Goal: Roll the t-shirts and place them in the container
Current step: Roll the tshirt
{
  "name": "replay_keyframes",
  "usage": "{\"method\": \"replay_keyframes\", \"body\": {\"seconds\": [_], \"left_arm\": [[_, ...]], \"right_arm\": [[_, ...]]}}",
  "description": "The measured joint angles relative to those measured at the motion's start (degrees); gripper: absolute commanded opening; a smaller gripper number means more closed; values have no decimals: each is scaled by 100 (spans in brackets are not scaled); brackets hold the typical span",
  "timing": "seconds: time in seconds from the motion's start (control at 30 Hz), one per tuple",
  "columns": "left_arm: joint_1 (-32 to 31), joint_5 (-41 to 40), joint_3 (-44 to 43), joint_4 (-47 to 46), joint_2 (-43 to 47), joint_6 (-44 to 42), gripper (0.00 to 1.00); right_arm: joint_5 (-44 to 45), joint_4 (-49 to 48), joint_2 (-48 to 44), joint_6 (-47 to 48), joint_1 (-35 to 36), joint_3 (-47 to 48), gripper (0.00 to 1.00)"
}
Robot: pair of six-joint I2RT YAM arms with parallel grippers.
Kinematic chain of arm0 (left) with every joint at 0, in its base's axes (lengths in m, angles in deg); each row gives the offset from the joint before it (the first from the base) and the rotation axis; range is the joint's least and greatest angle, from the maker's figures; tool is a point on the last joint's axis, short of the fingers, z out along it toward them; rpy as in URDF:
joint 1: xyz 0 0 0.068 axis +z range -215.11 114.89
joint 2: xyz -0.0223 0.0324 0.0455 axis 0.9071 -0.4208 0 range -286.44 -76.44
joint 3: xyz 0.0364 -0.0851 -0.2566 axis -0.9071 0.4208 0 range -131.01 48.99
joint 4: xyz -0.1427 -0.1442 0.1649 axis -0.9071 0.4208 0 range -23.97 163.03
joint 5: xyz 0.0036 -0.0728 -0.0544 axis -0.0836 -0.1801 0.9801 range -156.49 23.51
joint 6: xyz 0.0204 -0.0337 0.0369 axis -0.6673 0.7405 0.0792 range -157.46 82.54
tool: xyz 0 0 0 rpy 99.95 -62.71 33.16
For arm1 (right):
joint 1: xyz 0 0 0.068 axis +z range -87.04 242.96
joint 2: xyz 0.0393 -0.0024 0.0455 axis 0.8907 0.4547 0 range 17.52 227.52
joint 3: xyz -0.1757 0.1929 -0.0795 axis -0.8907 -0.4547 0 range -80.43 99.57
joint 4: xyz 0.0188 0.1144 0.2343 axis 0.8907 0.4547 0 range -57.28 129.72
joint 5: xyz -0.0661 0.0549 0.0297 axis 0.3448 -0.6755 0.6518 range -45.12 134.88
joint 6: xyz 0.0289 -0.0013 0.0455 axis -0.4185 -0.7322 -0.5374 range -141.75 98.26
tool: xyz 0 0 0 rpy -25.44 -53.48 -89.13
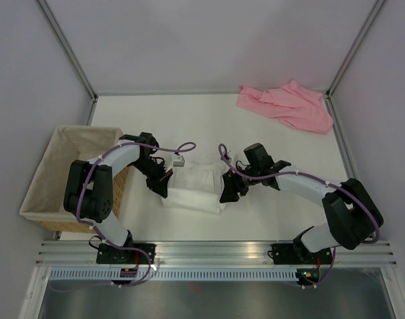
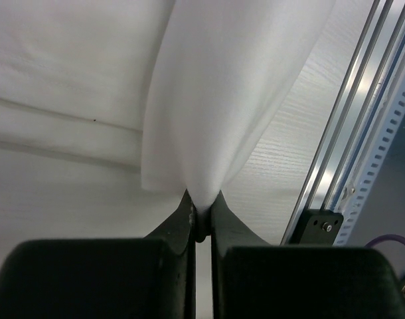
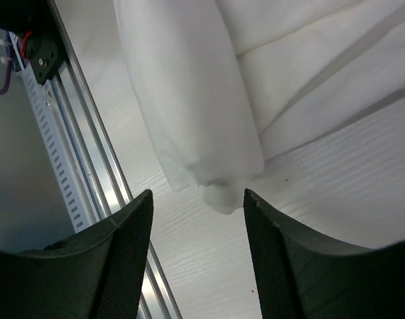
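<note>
Top external: white t-shirt (image 1: pixel 196 187) outside wicker basket (image 1: pixel 68 143)

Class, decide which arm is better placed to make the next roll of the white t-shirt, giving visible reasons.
Left, probably: the left gripper is shut on the white t-shirt and could turn its edge over. The right gripper is open, gripping nothing.

In the top view, my left arm (image 1: pixel 113 159) covers the right wall of the basket (image 1: pixel 42 174). My left gripper (image 1: pixel 162 183) and right gripper (image 1: pixel 230 190) hide the 2 ends of the white t-shirt (image 1: pixel 194 188). In both wrist views the shirt runs off the top edge. The pink t-shirt (image 1: pixel 287 105), at the tabletop's far right corner, is too bunched up to show its sleeves.
</note>
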Motion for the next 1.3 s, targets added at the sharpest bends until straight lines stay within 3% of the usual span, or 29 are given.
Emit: {"method": "replay_keyframes", "body": {"seconds": [0.1,0.27,0.3,0.33,0.43,0.47,0.67,0.77,0.8,0.9,1.03,1.27,1.3], "left_arm": [[2,68,2,-20,-37,140,2],[2,79,2,-101,-59,330,3],[2,76,2,-114,-59,352,5],[2,74,2,-133,-59,367,6],[9,63,0,-184,-98,415,10],[24,48,-4,-186,-144,435,11],[240,22,-133,-282,-525,468,13],[262,9,-173,-337,-645,487,22],[260,7,-197,-332,-684,507,31],[269,-122,-315,-352,-789,629,43],[289,-289,-625,-334,-710,693,50],[24,-601,-997,-772,496,686,54],[-125,-699,-841,-925,787,651,64]], "right_arm": [[234,-588,-299,-732,4,-437,64],[667,-1115,87,-1322,201,-590,62],[732,-1215,184,-1373,240,-590,57],[767,-1311,278,-1421,280,-588,38],[706,-1598,625,-1606,286,-511,5],[682,-1655,739,-1670,264,-483,1],[330,-2006,1084,-1965,81,-452,1],[240,-2142,1137,-2059,-13,-457,2],[203,-2138,1174,-2079,-37,-448,3],[144,-2028,1274,-2103,-55,-337,5],[157,-1635,1296,-2090,-63,-61,5],[153,-1327,1298,-2004,-98,181,5],[151,-1327,1300,-2006,-98,181,5]]}}
